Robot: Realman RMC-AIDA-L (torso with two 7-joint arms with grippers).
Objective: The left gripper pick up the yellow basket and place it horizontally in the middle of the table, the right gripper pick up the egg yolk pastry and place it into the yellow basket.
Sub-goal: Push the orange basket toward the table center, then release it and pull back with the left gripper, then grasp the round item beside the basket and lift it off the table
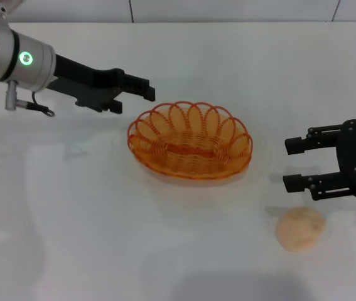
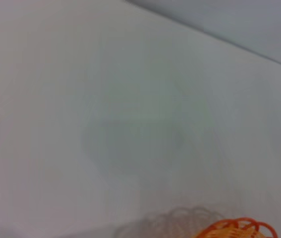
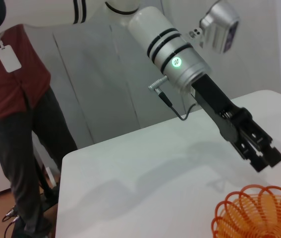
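The orange basket (image 1: pixel 190 141) sits upright and lengthwise across the middle of the white table (image 1: pixel 71 219). It also shows in the left wrist view (image 2: pixel 237 229) and in the right wrist view (image 3: pixel 259 213). It holds nothing. My left gripper (image 1: pixel 150 91) hovers just behind and left of the basket, apart from it, fingers fully open and empty; the right wrist view shows it too (image 3: pixel 269 162). My right gripper (image 1: pixel 287 164) is open and empty, right of the basket. The egg yolk pastry (image 1: pixel 300 229) lies on the table just in front of the right gripper.
A person in a red shirt (image 3: pixel 16 74) stands beyond the table's far corner (image 3: pixel 66 156). A grey wall runs behind the table's back edge (image 1: pixel 178 22).
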